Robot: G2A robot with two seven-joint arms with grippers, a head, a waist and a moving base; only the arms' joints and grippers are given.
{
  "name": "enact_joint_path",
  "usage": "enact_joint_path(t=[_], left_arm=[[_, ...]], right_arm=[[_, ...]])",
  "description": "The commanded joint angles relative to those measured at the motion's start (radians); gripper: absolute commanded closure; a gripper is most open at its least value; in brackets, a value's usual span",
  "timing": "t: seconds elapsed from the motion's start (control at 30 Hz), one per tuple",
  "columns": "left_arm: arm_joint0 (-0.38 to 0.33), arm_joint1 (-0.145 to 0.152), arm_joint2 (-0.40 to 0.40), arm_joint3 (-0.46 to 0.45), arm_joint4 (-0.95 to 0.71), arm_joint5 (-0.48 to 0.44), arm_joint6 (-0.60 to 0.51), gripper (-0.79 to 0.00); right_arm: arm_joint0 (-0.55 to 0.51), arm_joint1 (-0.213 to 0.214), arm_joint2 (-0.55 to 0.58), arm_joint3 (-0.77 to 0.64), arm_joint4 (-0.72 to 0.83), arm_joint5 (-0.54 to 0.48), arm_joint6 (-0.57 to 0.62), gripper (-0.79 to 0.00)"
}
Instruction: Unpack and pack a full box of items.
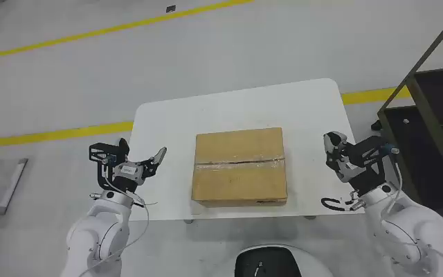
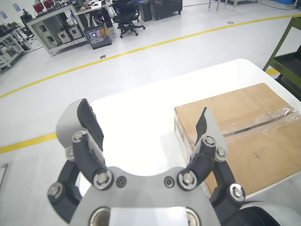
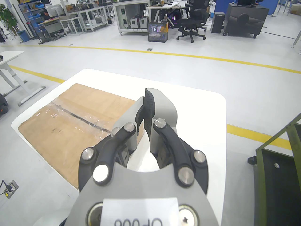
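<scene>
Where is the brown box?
Top view: the cardboard box sits closed at the middle of the white table, between the left gripper and the right gripper.

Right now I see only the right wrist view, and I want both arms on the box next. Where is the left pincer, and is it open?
Observer: The left pincer is open and holds nothing. It sits off the left end of the box, with a gap between them.
Operator: Is there anything on that left end face that I should know about?
Observer: A pale printed label is stuck flat on that end face.
</scene>
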Motion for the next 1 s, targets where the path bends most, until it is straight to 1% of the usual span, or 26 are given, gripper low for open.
enact_joint_path(t=[0.0, 0.37, 0.47, 0.6, 0.8, 0.87, 0.93, 0.97], left_arm=[[0.0, 0.0, 0.0, 0.0, 0.0, 0.0, 0.0, -0.785], [0.0, 0.0, 0.0, 0.0, 0.0, 0.0, 0.0, -0.785], [0.0, 0.0, 0.0, 0.0, 0.0, 0.0, 0.0, -0.785], [0.0, 0.0, 0.0, 0.0, 0.0, 0.0, 0.0, -0.785], [0.0, 0.0, 0.0, 0.0, 0.0, 0.0, 0.0, -0.785], [0.0, 0.0, 0.0, 0.0, 0.0, 0.0, 0.0, -0.785], [0.0, 0.0, 0.0, 0.0, 0.0, 0.0, 0.0, -0.785], [0.0, 0.0, 0.0, 0.0, 0.0, 0.0, 0.0, -0.785]], right_arm=[[0.0, 0.0, 0.0, 0.0, 0.0, 0.0, 0.0, 0.0], [0.0, 0.0, 0.0, 0.0, 0.0, 0.0, 0.0, 0.0], [-0.003, 0.003, -0.004, -0.002, -0.048, -0.008, -0.002, 0.0], [-0.012, 0.004, -0.002, 0.017, -0.05, -0.012, -0.01, 0.0], [0.001, 0.006, -0.009, 0.126, -0.046, -0.038, -0.048, 0.0], [0.015, 0.007, -0.031, 0.182, -0.055, -0.073, -0.047, 0.0], [0.037, 0.009, -0.051, 0.237, -0.102, -0.085, -0.054, 0.0], [0.049, 0.008, -0.067, 0.263, -0.102, -0.093, -0.06, 0.0]])
